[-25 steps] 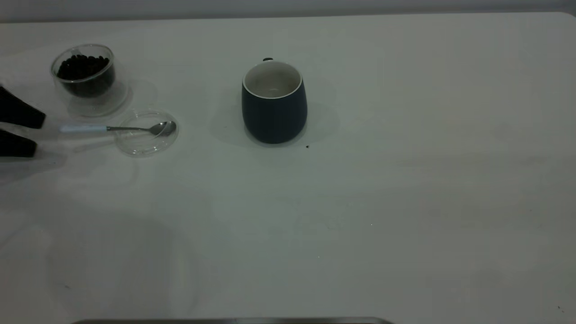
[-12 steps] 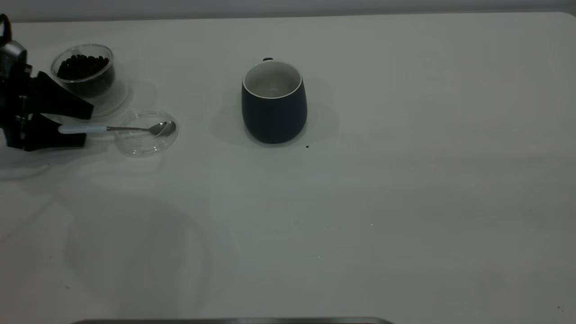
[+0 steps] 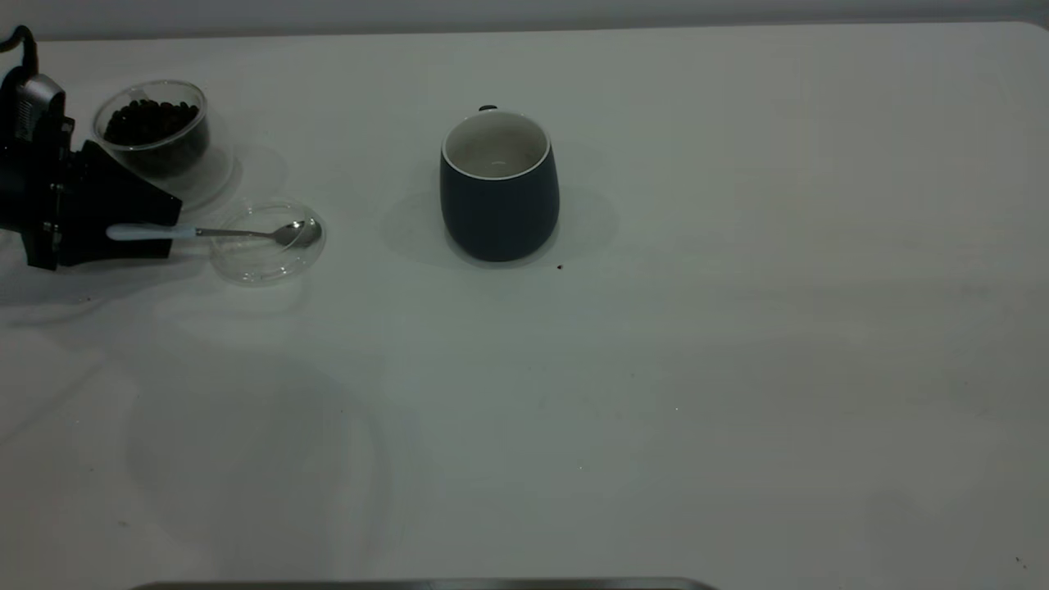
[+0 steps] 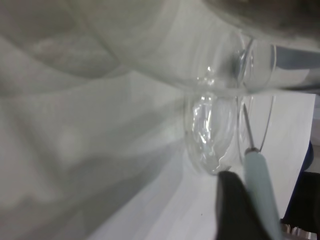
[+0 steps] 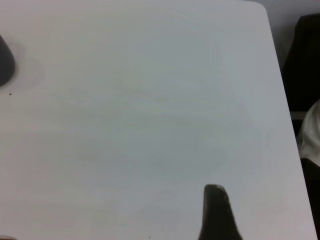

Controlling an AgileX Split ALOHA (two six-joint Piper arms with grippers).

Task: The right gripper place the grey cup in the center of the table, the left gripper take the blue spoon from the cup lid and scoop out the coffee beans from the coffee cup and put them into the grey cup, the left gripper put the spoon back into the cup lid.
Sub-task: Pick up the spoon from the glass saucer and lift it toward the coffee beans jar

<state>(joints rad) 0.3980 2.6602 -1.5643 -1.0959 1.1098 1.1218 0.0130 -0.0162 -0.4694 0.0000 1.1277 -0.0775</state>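
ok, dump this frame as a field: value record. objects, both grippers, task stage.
grey cup: upright mid-table, no beans visible inside
coffee cup: far left, holds coffee beans
cup lid: in front of the coffee cup
blue spoon: bowl in the lid, handle pointing toward the left gripper
left gripper: jaws on either side of the spoon handle; closure unclear
right gripper: one finger visible in its wrist view, over bare table
stage: cup placed, spoon not lifted

A wide white table (image 3: 737, 369) fills nearly the whole room as seen. Behind its far edge runs a plain grey wall (image 3: 524, 12). The light is dim, and soft shadows pool on the tabletop.
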